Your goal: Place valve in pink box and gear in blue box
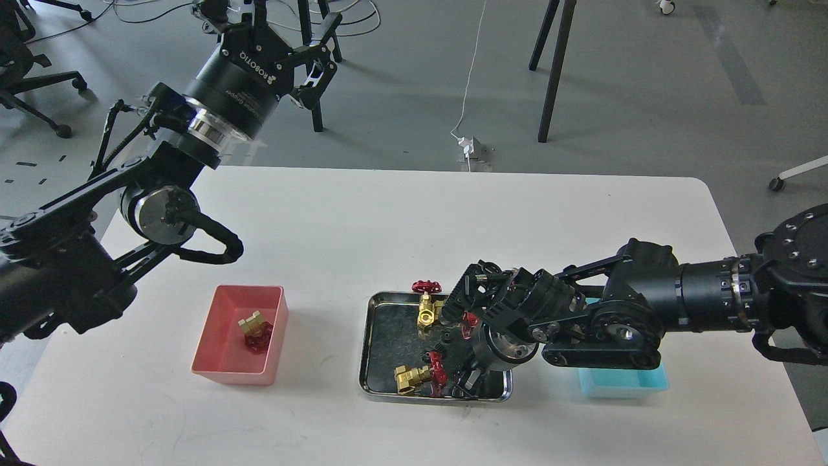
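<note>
1. On the white table [388, 220], a pink box [223, 349] sat to the left with one brass valve [255, 331] inside it, red handwheel toward the near side.
2. Just right of centre stood a shiny steel tray [378, 343]. At its near end lay a second valve [417, 377], brass body on its side and dark red handwheel pointing right.
3. Beside that valve, on the tray floor, small black parts showed under the arm; whether any of them was a gear could not be made out.
4. The right gripper [467, 349] pointed down into the tray from the right, its wrist covering much of the tray's right half. Its fingers were dark against the dark clutter, so how far apart they stood, or whether they held anything, could not be told.
5. A blue box [621, 382] sat to the right of the tray, mostly hidden beneath the right forearm; its contents were not visible.
6. At the tray's far end a third valve [425, 304] stood upright, its red handwheel above the rim. A bit of red from another handwheel showed right beside the gripper.
7. Farthest off, the left gripper [310, 61] was raised high beyond the table's far left corner, above the grey floor, its fingers spread wide and holding nothing.
</note>
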